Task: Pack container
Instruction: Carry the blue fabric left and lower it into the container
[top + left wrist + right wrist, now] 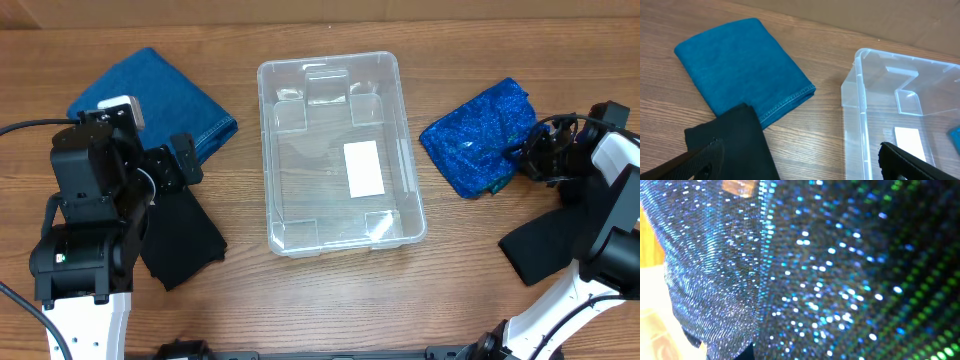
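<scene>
The clear container (275,150) stands in the middle of the table with only its white label (363,168) inside; its back left corner shows in the left wrist view (852,105). My left gripper (186,160) is open, its fingers (797,162) spread above the edge of a black cloth (740,140) and bare wood. A folded blue denim cloth (170,85) lies behind it (740,70). My right gripper (527,152) is at the right edge of a sparkly blue cloth (475,135). That cloth (815,270) fills the right wrist view and hides the fingers.
The black cloth (180,235) lies by the left arm's base. A second black cloth (540,250) lies front right beside the right arm. Bare wood lies between the container and the cloths.
</scene>
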`<act>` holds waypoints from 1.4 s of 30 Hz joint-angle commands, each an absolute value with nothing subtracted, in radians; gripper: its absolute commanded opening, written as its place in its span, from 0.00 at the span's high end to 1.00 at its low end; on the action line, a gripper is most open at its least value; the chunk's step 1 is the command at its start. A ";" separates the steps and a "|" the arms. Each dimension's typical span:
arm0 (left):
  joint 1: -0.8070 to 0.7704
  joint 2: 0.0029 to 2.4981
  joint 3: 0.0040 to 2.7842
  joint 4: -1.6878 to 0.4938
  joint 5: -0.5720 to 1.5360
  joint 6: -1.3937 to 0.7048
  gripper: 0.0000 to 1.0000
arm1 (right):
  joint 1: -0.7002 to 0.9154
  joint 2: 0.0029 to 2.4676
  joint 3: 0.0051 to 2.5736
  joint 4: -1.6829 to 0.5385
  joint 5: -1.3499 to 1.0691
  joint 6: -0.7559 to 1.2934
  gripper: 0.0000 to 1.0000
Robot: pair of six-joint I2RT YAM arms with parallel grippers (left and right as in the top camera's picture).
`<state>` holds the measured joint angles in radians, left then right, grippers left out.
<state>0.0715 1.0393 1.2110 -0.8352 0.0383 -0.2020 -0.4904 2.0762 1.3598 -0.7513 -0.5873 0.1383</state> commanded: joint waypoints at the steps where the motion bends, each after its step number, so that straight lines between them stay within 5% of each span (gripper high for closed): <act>1: 0.065 1.046 1.234 -0.830 0.053 -0.179 0.00 | -0.484 2.096 1.365 -0.754 -0.705 0.118 0.90; 2: 0.065 1.046 1.234 -0.830 0.053 -0.179 0.00 | -0.482 2.090 1.376 -0.760 -0.752 0.089 0.96; 12: 0.065 1.046 1.234 -0.822 0.039 -0.179 0.00 | -0.421 1.667 1.472 -0.870 -0.896 -0.012 0.96; 19: 0.065 1.046 1.234 -0.823 0.034 -0.179 0.00 | -0.091 1.392 1.547 -0.903 -0.885 -0.007 0.96; 27: 0.065 1.046 1.234 -0.838 0.034 -0.179 0.00 | 0.305 1.553 1.545 -0.902 -0.660 -0.047 0.96; 34: 0.065 1.046 1.233 -0.842 0.035 -0.179 0.00 | 0.339 1.813 1.545 -0.834 -0.628 -0.234 0.96; 42: 0.065 1.047 1.233 -0.847 0.035 -0.179 0.00 | 0.363 1.840 1.546 -0.840 -0.628 -0.458 0.96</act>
